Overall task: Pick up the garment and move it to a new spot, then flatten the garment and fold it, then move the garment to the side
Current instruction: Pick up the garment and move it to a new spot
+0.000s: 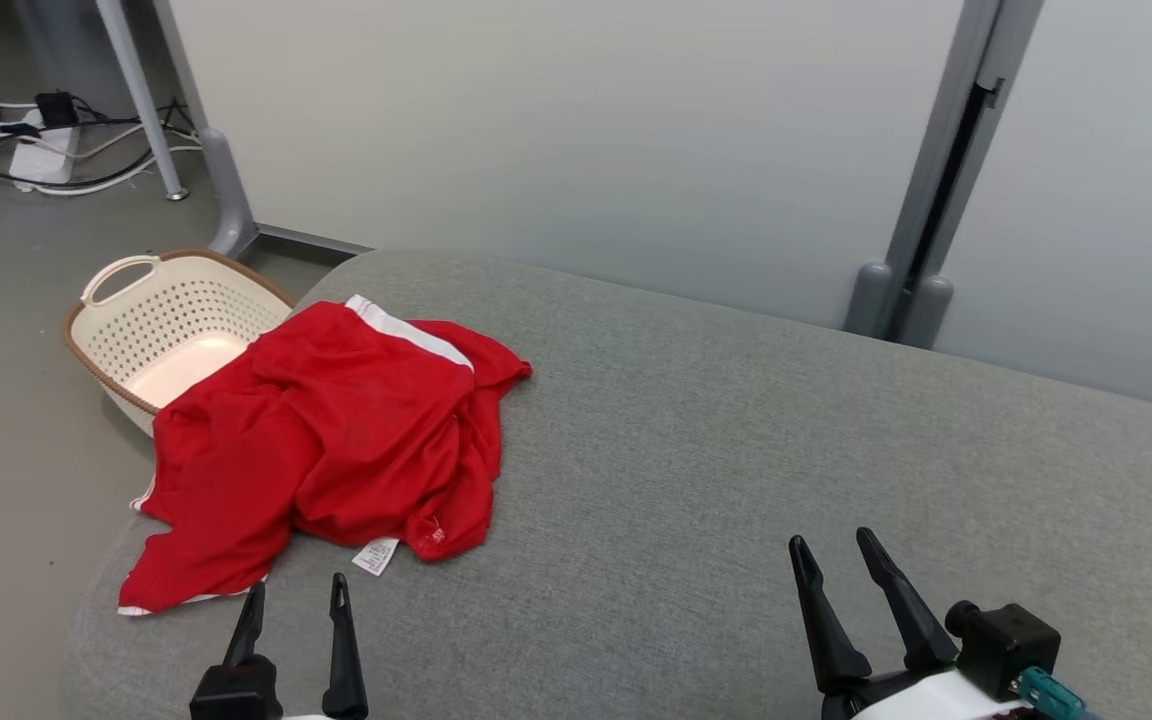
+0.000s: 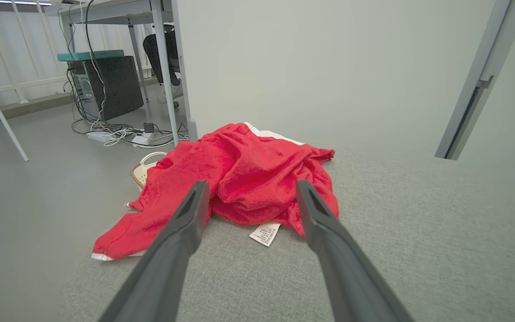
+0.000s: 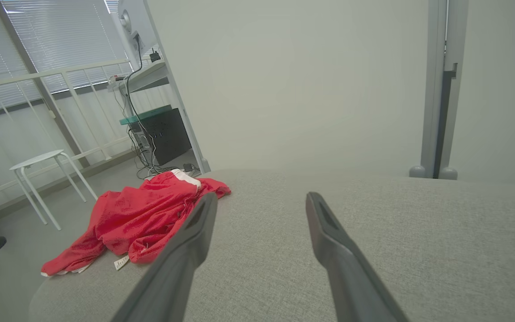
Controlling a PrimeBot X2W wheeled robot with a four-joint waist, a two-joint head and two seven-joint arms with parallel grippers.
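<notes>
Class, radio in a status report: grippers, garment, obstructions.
Left gripper open, empty, near garment. Right gripper open, empty. Garment crumpled on grey surface, left edge. Basket beyond, not blocking.

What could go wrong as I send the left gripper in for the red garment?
The garment lies bunched at the edge of the grey cushion, overhanging beside the basket: a weak pull could drag it off. The open left gripper may pinch only one layer, or the white label.
</notes>
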